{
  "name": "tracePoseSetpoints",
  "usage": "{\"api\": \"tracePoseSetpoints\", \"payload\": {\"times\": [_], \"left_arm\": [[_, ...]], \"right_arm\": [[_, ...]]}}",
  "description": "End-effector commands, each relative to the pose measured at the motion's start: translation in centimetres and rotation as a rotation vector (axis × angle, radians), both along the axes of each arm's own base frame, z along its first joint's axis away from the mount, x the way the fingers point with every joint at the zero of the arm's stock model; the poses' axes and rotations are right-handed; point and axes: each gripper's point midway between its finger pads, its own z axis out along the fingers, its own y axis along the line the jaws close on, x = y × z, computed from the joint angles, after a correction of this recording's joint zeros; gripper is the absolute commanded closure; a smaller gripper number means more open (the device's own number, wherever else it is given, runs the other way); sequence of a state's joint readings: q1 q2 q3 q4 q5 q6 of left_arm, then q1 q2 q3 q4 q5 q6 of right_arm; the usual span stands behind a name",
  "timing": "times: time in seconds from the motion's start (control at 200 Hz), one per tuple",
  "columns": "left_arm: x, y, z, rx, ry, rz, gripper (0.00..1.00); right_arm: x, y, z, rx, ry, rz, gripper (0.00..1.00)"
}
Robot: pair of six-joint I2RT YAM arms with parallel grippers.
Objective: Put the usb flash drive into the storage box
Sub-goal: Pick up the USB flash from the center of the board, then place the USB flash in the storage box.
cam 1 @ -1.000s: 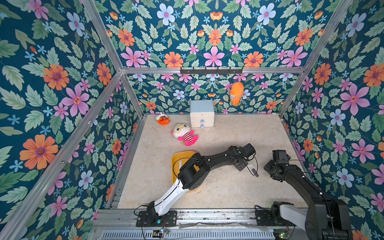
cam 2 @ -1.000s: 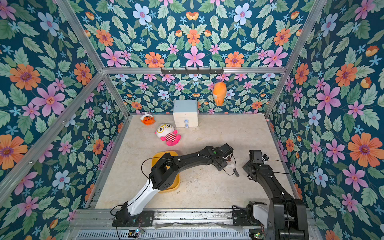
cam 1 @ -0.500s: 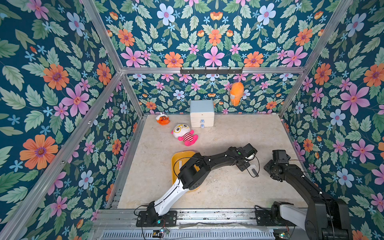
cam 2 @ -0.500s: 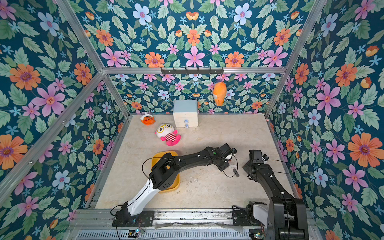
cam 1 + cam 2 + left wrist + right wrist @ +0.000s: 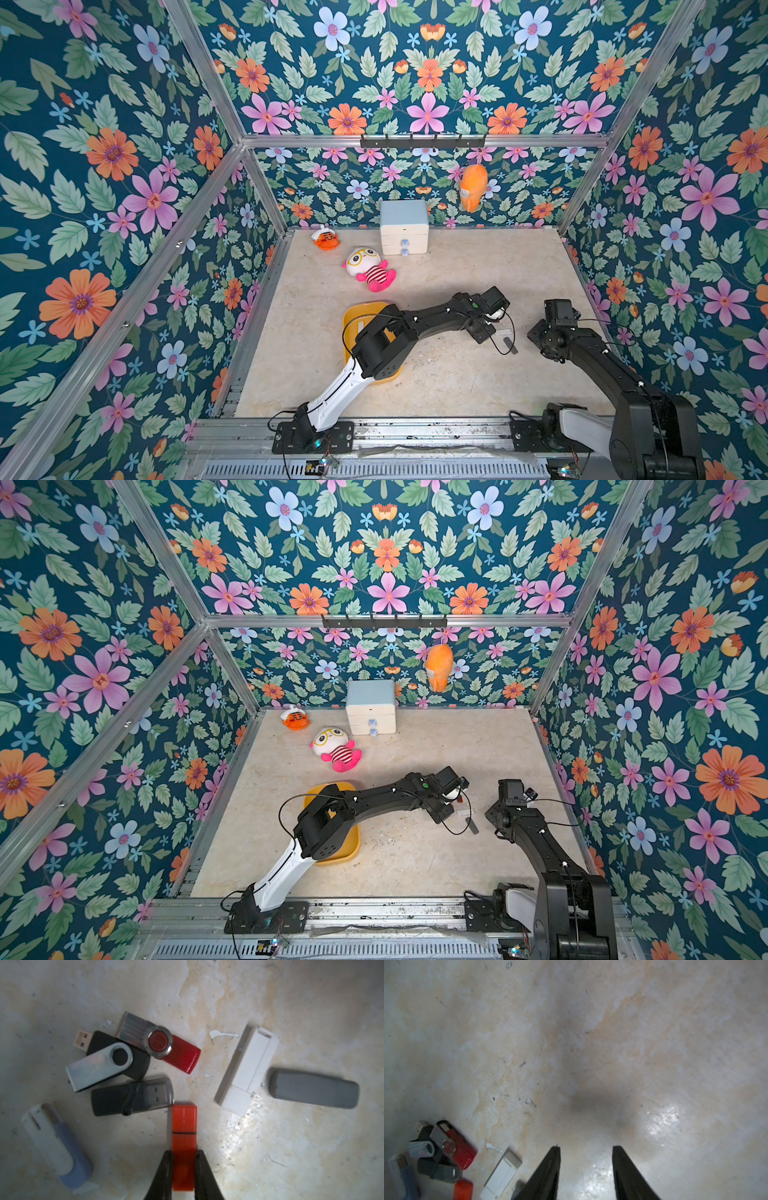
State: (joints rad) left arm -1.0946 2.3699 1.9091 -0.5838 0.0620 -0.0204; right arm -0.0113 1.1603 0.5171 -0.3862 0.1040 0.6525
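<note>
Pinching an orange-red usb flash drive [image 5: 184, 1124] by its long sides, the left pincer [image 5: 184, 1153] has both black fingertips pressed against the casing. Whether the drive rests on the counter [image 5: 291, 1157] or sits just above it cannot be told. Beside it lie other drives: a black one with a translucent cap [image 5: 133, 1097] almost touching its end, a black swivel drive [image 5: 99, 1064], a red swivel drive [image 5: 176, 1053], a white-and-blue drive [image 5: 56, 1147], a white drive [image 5: 247, 1070] and a grey drive [image 5: 313, 1091]. This cluster lies right of the counter's middle. The yellow storage box [image 5: 363, 311] sits well apart from it, towards the front left, partly under the left arm's elbow. The right pincer [image 5: 586, 1147] is spread, with nothing between its fingers, over bare counter next to the cluster.
</note>
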Motion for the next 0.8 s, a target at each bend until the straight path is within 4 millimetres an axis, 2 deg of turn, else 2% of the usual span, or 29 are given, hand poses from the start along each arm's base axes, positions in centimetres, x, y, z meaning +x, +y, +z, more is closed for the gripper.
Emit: {"api": "tracePoseSetpoints", "payload": {"times": [0.0,0.085,0.18,0.27,0.35,0.42,0.51,0.6,0.665,0.73,0.795], "left_arm": [[-2.2,1.9,-0.9,0.067,0.106,0.002,0.89],[-1.8,1.2,1.5,0.000,0.079,0.022,0.90],[-0.1,1.0,5.3,-0.073,-0.004,0.112,0.90],[0.7,2.0,8.9,-0.153,-0.014,0.205,0.90],[0.9,3.9,12.0,-0.222,-0.035,0.296,0.91],[1.0,7.1,14.0,-0.264,-0.057,0.414,0.90],[1.8,14.0,14.8,-0.277,-0.097,0.655,0.88],[1.9,21.3,13.1,-0.282,-0.048,0.871,0.87],[1.8,25.9,11.5,-0.260,-0.054,0.987,0.87],[1.5,29.4,9.3,-0.220,-0.024,1.072,0.88],[1.2,31.7,7.6,-0.160,-0.025,1.130,0.89]], "right_arm": [[0.2,-0.1,0.2,-0.008,-0.006,0.005,0.53],[0.2,-0.1,0.3,-0.008,-0.007,0.006,0.53],[0.2,-0.1,0.3,-0.009,-0.008,0.004,0.53],[0.2,-0.1,0.4,-0.010,-0.014,0.002,0.53],[0.2,-0.1,0.4,-0.010,-0.015,0.003,0.53],[0.2,-0.1,0.3,-0.010,-0.013,0.005,0.53],[0.2,-0.1,0.4,-0.012,-0.015,0.005,0.53],[0.2,-0.1,0.4,-0.012,-0.018,0.010,0.53],[0.3,-0.1,0.4,-0.012,-0.018,0.010,0.53],[0.2,-0.1,0.4,-0.011,-0.017,0.012,0.53],[0.3,-0.1,0.4,-0.012,-0.019,0.013,0.53]]}}
